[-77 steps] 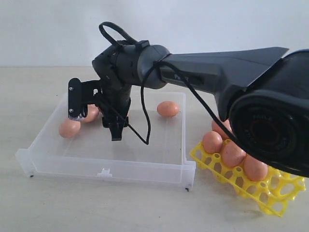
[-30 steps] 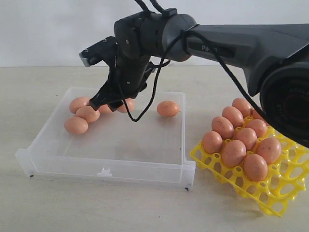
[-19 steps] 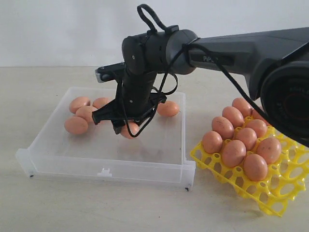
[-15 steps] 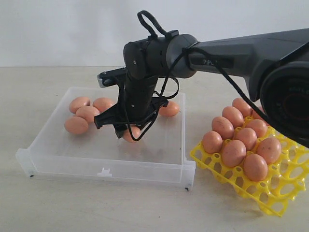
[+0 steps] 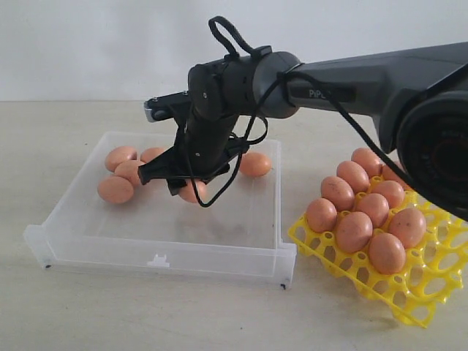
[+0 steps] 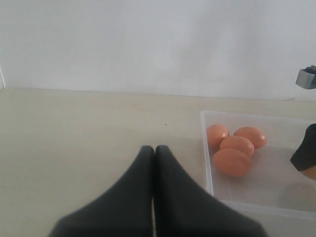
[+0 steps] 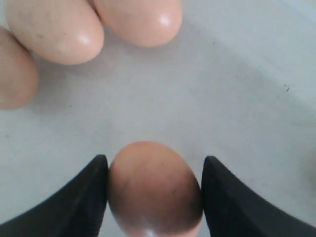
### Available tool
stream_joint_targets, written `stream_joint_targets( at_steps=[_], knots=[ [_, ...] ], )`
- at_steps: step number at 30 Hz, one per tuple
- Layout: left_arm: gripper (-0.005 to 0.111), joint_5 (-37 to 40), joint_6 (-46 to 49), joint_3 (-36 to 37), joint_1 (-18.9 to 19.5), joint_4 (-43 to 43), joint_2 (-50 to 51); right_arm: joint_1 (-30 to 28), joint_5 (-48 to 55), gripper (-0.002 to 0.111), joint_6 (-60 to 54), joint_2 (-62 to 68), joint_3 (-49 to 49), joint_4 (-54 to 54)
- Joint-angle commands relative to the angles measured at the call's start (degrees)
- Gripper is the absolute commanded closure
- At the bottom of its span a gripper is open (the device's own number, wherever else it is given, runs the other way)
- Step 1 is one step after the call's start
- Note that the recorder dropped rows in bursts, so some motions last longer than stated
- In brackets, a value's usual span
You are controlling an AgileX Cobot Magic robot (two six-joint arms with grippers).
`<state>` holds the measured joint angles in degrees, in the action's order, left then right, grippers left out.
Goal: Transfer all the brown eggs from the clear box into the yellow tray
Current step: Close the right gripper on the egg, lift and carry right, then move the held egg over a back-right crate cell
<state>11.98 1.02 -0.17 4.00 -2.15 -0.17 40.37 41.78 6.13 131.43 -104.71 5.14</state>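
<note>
My right gripper [image 5: 183, 184] reaches across into the box [image 5: 164, 252], its jaws clamped on one egg [image 7: 154, 190] by its long sides. I judge that grip sound, since the shell sits deep between both fingers [image 7: 81, 197] and should not roll out. The held egg hangs low over the middle of the box floor. I cannot tell whether it is fully clear of the floor. Four more eggs [image 5: 115, 189] huddle in the box's back left corner, and a lone one [image 5: 254, 164] lies by the back wall near the right corner, so five wait after this one. The bare floor around the gripper gives me room to rise straight up. The right wall is low but stands between the box and the tray [image 5: 413, 303], so I want height before swinging over. The tray's cups nearest the box and along its back are filled, and the empty cups lie along its front and outer edge. My left gripper [image 6: 153, 153] is pressed together, holding nothing, over the table [image 6: 74, 128] outside the box's left wall, well out of the way.
</note>
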Motion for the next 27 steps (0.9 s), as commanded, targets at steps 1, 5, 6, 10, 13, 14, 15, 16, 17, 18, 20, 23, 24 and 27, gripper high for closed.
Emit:
stream_joint_targets(
  at_steps=[1,5,6,10,13,14,15,16,17,18,20,23,24,27],
  knots=[
    [0.111,-0.3,0.1,0.2,0.0,0.1,0.2,-0.4,-12.4,0.108,0.9,-6.2,6.7,-0.4],
    [0.111,-0.3,0.1,0.2,0.0,0.1,0.2,-0.8,-27.4,0.108,2.6,-13.1,18.3,-0.2],
    [0.111,-0.3,0.1,0.2,0.0,0.1,0.2,-1.0,-31.3,0.108,2.4,-15.7,22.4,-0.1],
    [0.111,-0.3,0.1,0.2,0.0,0.1,0.2,-2.7,-43.4,0.108,-0.1,-23.4,34.6,0.3],
    [0.111,-0.3,0.1,0.2,0.0,0.1,0.2,-7.4,-55.1,0.108,-7.9,-33.7,50.1,6.2],
    [0.111,-0.3,0.1,0.2,0.0,0.1,0.2,-8.4,-57.7,0.108,-9.5,-35.3,53.2,7.7],
    [0.111,-0.3,0.1,0.2,0.0,0.1,0.2,-11.2,-61.8,0.108,-12.7,-39.2,59.4,11.8],
    [0.111,-0.3,0.1,0.2,0.0,0.1,0.2,-12.3,-62.9,0.108,-14.1,-40.7,61.8,14.0],
    [0.111,-0.3,0.1,0.2,0.0,0.1,0.2,-15.2,-64.4,0.108,-17.7,-44.1,67.5,17.4],
    [0.111,-0.3,0.1,0.2,0.0,0.1,0.2,-16.5,-64.8,0.108,-19.1,-45.7,69.5,18.6],
    [0.111,-0.3,0.1,0.2,0.0,0.1,0.2,-21.5,-66.7,0.108,-27.8,-49.9,76.5,20.9],
    [0.111,-0.3,0.1,0.2,0.0,0.1,0.2,-27.8,-66.8,0.108,-27.5,-52.2,80.7,23.4],
    [0.111,-0.3,0.1,0.2,0.0,0.1,0.2,-28.5,-66.5,0.108,-27.5,-52.2,81.3,23.0],
    [0.111,-0.3,0.1,0.2,0.0,0.1,0.2,-28.5,-67.0,0.108,-28.8,-52.0,81.4,22.9]
  ],
)
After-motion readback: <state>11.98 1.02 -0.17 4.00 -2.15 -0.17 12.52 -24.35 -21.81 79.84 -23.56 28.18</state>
